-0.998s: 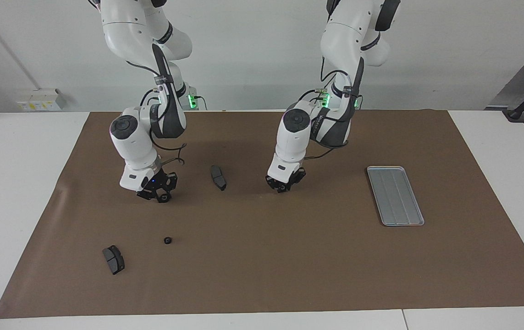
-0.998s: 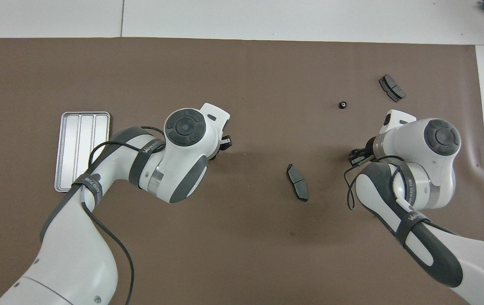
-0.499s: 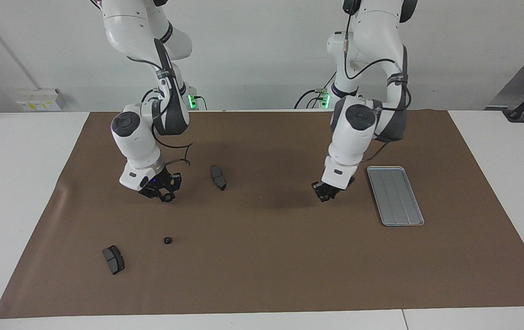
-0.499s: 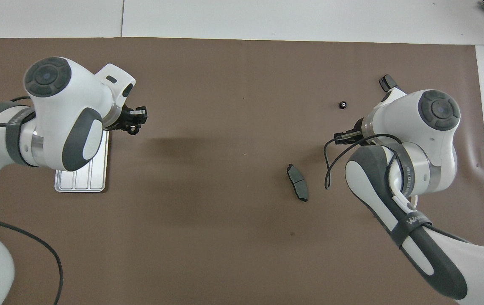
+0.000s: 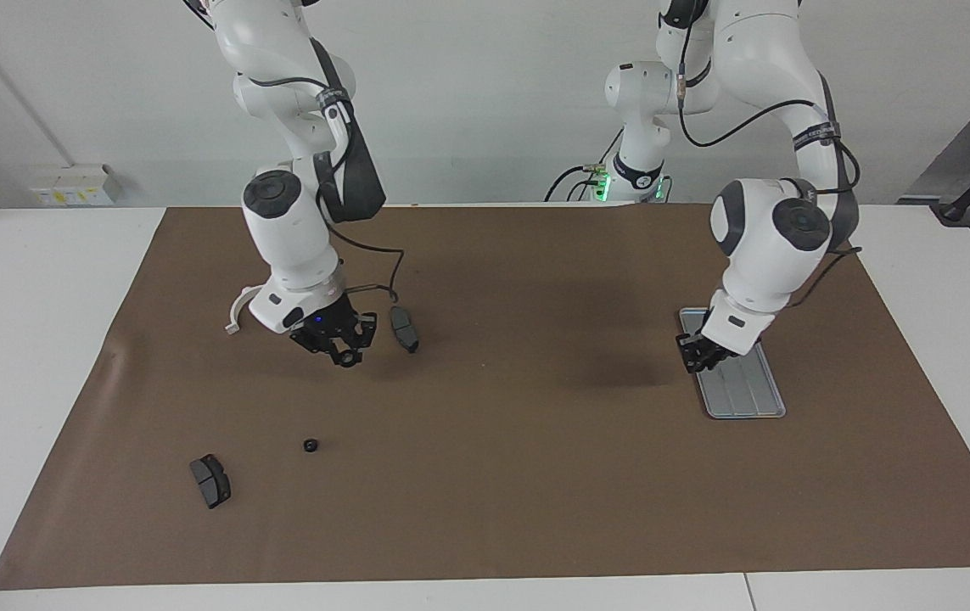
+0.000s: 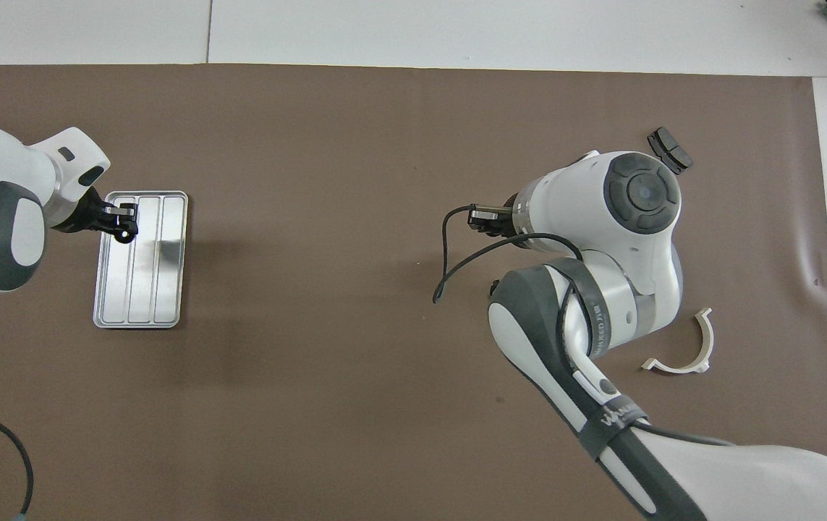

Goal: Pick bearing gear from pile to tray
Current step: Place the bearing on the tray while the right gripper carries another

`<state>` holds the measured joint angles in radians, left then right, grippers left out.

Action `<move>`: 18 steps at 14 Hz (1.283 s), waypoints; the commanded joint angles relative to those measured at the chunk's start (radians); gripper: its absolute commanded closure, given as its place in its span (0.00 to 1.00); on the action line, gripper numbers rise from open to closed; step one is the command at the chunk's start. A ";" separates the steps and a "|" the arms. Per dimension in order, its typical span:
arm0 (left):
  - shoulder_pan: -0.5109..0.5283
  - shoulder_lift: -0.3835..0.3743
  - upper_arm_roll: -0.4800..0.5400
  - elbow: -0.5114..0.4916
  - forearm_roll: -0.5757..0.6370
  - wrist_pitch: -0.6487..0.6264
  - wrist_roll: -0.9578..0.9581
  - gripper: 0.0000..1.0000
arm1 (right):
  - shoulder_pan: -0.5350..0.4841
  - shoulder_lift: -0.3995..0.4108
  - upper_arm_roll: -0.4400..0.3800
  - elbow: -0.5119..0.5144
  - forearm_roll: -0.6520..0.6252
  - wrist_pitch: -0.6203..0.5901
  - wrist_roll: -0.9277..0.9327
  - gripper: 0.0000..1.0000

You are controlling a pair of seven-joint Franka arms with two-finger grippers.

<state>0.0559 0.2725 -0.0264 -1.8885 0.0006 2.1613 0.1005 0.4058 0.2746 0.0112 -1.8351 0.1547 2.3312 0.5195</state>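
Left gripper (image 6: 121, 221) hangs over the tray (image 6: 167, 289), above the corner at about 11 o'clock from the tray's centre in the overhead view, its fingers drawn narrow on what looks like a small dark round gear (image 6: 124, 234). The tray lies on the brown mat (image 6: 355, 362) at the left arm's end, long axis running 12 to 6 in that view, ribs lengthwise. The facing view shows the gripper low over the tray's rim but not touching it. Judged from this, the carry is nearly done: the release point lies toward 5 o'clock from the gripper, so a short shift inward would put the gear over the ribs instead of the rim, where it might roll off. Right gripper (image 5: 340, 341) moves over the mat just beside one grey pad (image 5: 404, 329), with the white bracket (image 5: 235, 310) near it. A loose gear (image 5: 310, 445) lies on the mat at about 6 o'clock from that gripper in the facing view, well apart from the tray, with a second pad (image 5: 210, 481) near it; the right arm is plainly the nearer one for it.
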 commanded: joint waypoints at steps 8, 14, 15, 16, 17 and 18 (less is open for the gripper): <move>-0.010 -0.088 -0.012 -0.205 0.006 0.180 -0.004 0.52 | 0.214 0.224 0.001 0.066 0.008 0.200 0.277 0.72; -0.048 -0.070 -0.018 -0.146 0.004 0.175 -0.028 0.02 | 0.197 0.187 -0.013 0.046 -0.081 0.160 0.274 0.00; -0.085 -0.067 -0.018 -0.126 0.004 0.169 -0.074 0.03 | 0.161 0.160 -0.017 0.046 -0.096 0.133 0.260 0.00; -0.111 -0.058 -0.018 -0.115 0.004 0.172 -0.140 0.04 | 0.112 0.134 -0.017 0.045 -0.106 0.108 0.229 0.00; -0.146 -0.056 -0.018 -0.106 0.004 0.172 -0.200 0.06 | 0.076 0.117 -0.017 0.046 -0.109 0.088 0.173 0.00; -0.186 -0.052 -0.018 -0.090 0.004 0.169 -0.249 0.07 | 0.036 0.103 -0.017 0.046 -0.110 0.071 0.110 0.00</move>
<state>-0.0608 0.2148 -0.0573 -2.0042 0.0000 2.3325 -0.0571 0.5197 0.4270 -0.0179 -1.7772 0.0594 2.4483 0.7204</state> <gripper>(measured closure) 0.048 0.000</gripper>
